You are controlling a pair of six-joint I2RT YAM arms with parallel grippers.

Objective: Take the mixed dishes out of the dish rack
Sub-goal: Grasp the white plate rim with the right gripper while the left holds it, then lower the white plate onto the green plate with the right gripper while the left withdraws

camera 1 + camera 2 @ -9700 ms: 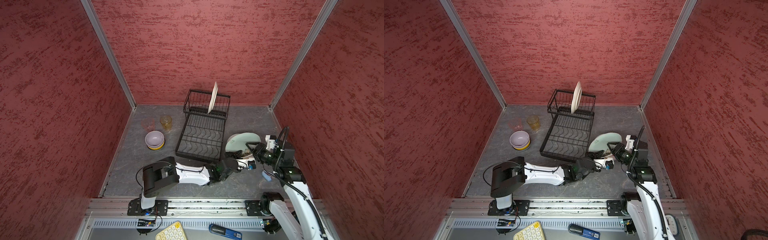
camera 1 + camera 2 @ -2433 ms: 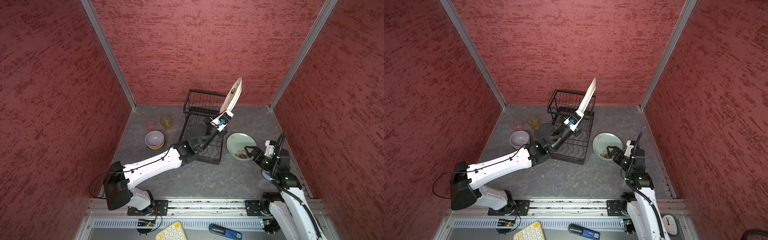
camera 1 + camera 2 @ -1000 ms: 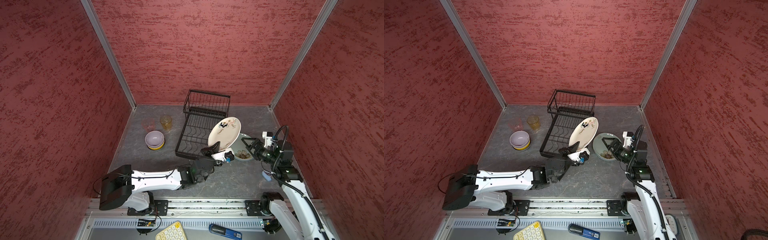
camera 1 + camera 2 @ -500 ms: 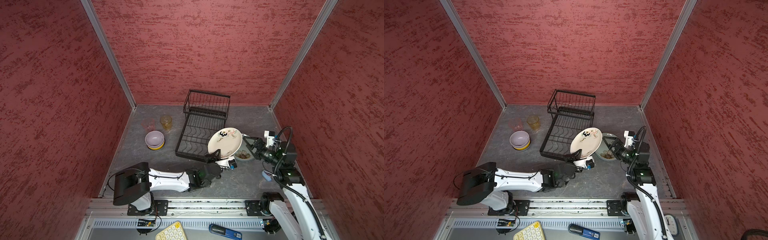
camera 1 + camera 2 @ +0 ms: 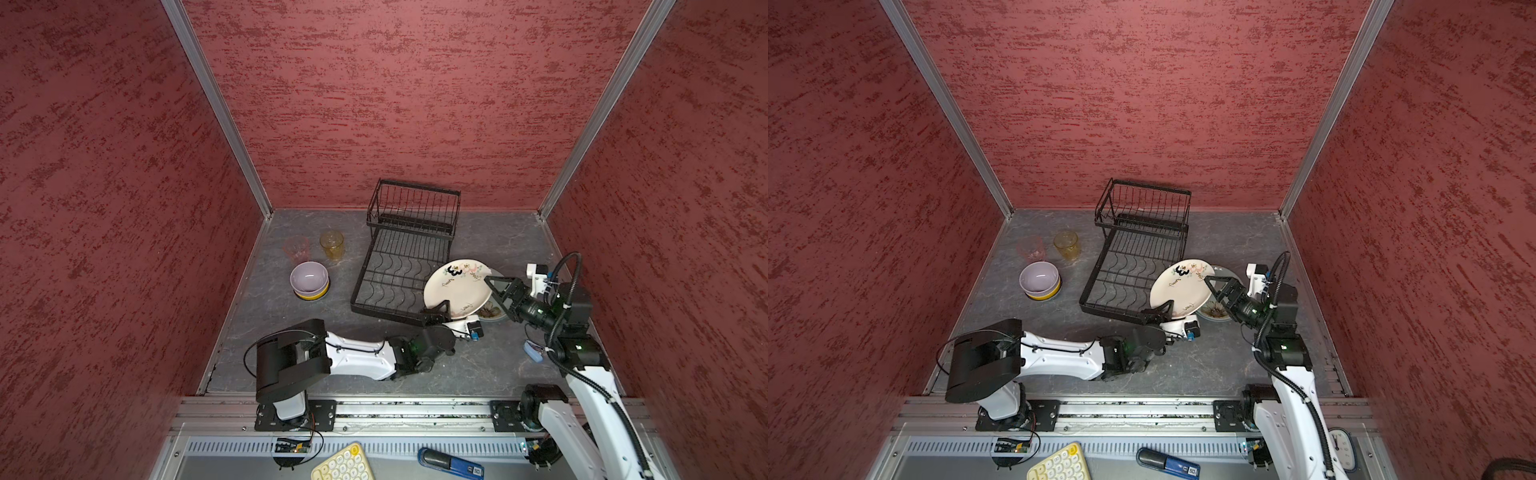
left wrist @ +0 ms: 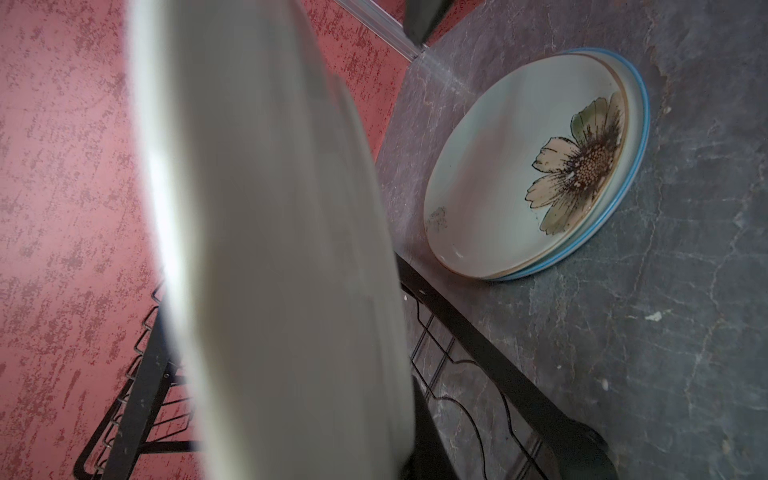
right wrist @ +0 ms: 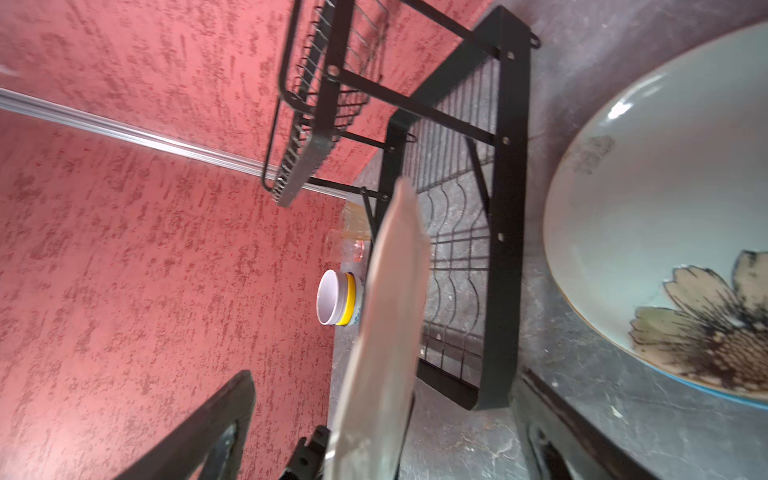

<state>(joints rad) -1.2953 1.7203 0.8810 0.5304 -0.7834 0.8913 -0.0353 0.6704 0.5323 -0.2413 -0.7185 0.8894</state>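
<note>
Cream plate gripped at the rack's lower right corner

In a top view, we see the pink tumbler (image 5: 296, 248), amber tumbler (image 5: 332, 245) and lilac bowl (image 5: 308, 277) at centre-left on the worktop (image 5: 478, 365), the dish rack (image 5: 409, 228) at centre; right of it the left pincer (image 5: 440, 309) is clenched on the tilted cream plate (image 5: 455, 286), and the right pincer (image 5: 494, 289), released, straddles its right rim above the pale green plate (image 5: 492, 311).

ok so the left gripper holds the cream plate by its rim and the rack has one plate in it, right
Not quite: the rack is empty, as both top views show. The left gripper does hold the cream plate by its rim.
</note>
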